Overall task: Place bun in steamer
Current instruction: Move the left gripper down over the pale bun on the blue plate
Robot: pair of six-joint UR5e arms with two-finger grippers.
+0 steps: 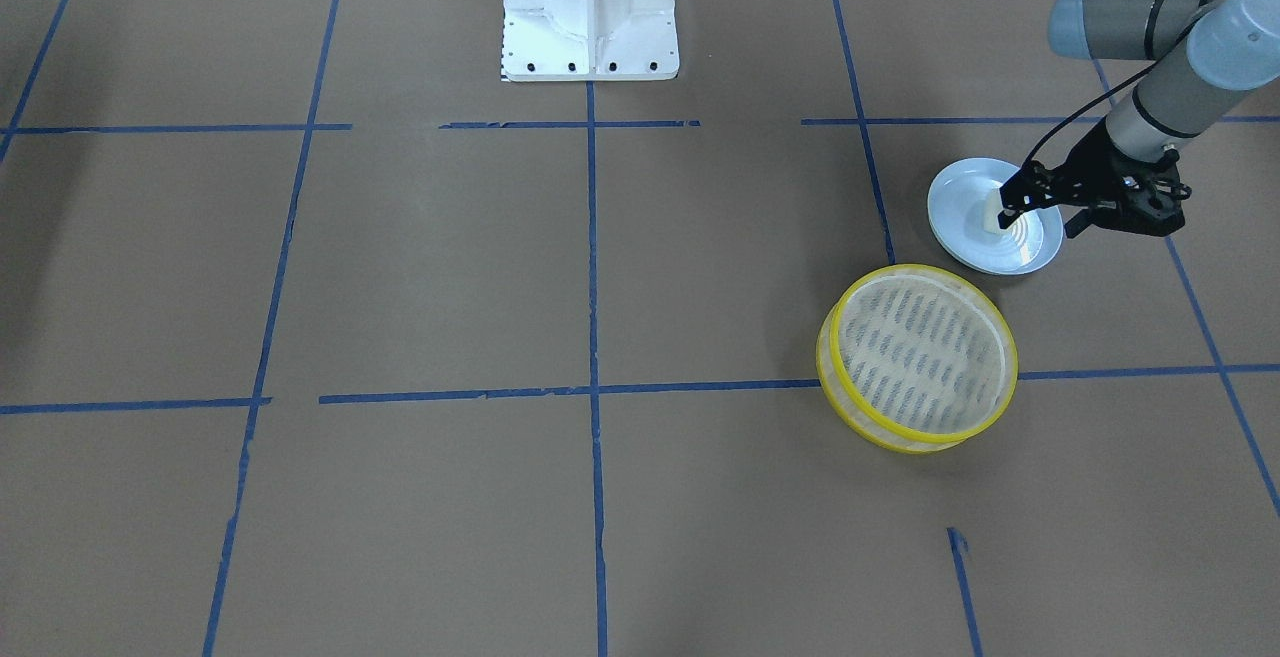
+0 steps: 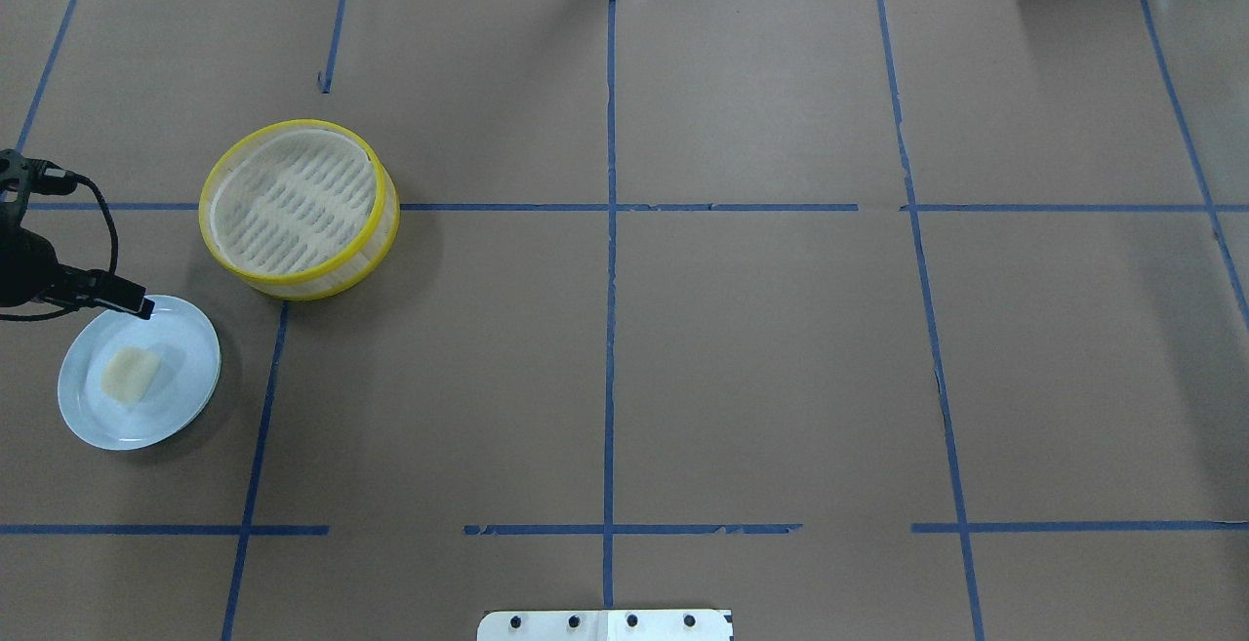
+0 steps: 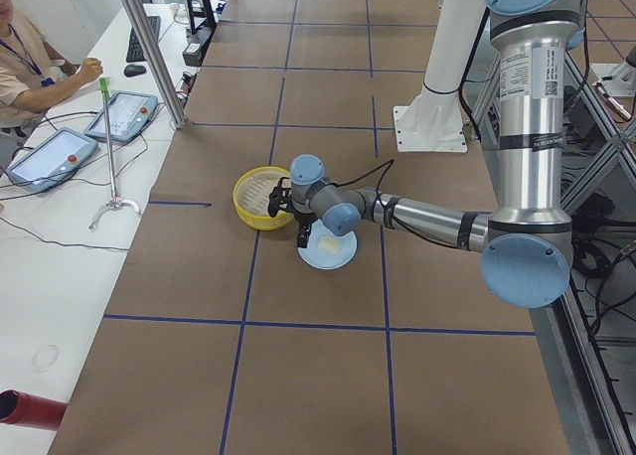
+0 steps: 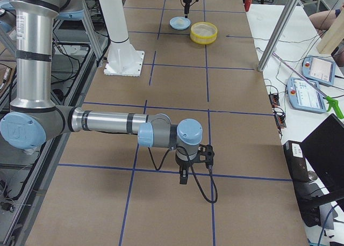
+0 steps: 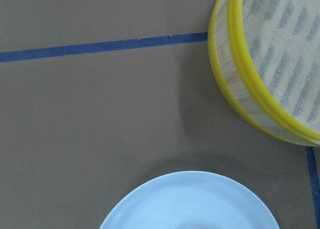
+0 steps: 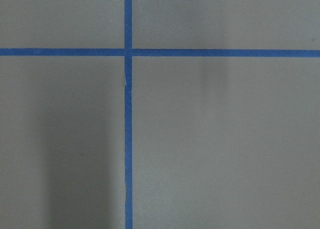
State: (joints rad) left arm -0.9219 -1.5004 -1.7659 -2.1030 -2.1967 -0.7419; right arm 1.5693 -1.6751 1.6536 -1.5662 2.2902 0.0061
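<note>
Bun (image 2: 130, 374): lies on light-blue plate (image 2: 190, 358), near steamer (image 2: 298, 207), apart from it. Fully seen overhead; front-facing view half hides it behind a finger. Left gripper (image 1: 1042, 219): above plate edge, fingers spread, empty. Right gripper (image 4: 183, 176): well apart, pointing down; opening cannot be told.

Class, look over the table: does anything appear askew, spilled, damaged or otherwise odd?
Nothing serious stands out. The steamer stands upright and empty, and the bun lies whole on the plate beside it. Only the blue tape lines look patchy, with gaps and ragged edges in places.
</note>
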